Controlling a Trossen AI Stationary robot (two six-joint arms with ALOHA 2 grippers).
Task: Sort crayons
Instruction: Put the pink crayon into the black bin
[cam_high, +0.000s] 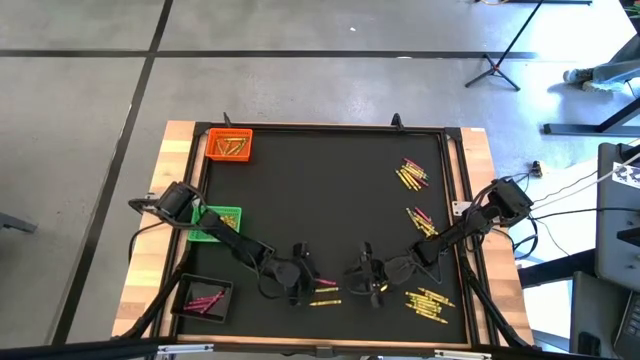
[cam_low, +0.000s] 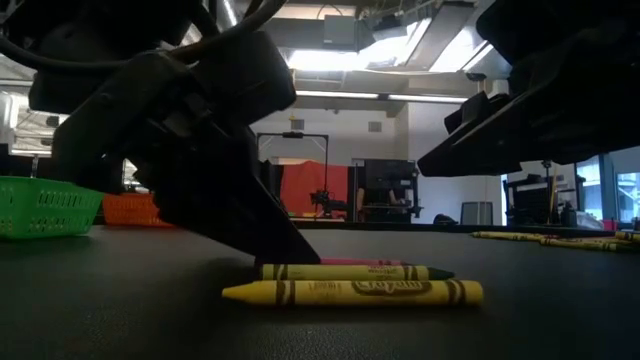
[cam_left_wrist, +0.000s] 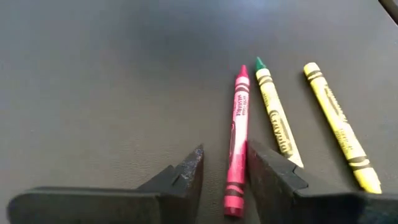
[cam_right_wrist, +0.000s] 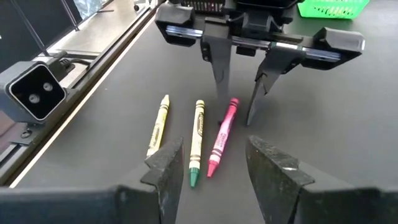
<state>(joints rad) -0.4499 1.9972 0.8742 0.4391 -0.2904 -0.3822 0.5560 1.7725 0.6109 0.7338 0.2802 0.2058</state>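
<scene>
While the right gripper (cam_right_wrist: 208, 165) waits open nearby, the left gripper (cam_left_wrist: 224, 171), fingers narrowing astride the pink crayon (cam_left_wrist: 237, 140), must next pinch it and lift.

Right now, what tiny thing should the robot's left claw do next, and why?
Probably close the left gripper on the pink crayon. Its open fingers already straddle that crayon's end on the black mat, while the green-tipped crayon and yellow crayon lie outside them.

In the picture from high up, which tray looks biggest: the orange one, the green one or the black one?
1. black tray, which looks largest.
2. orange tray and green tray look about alike; the left arm covers part of the green one, so I won't rank them.
</scene>
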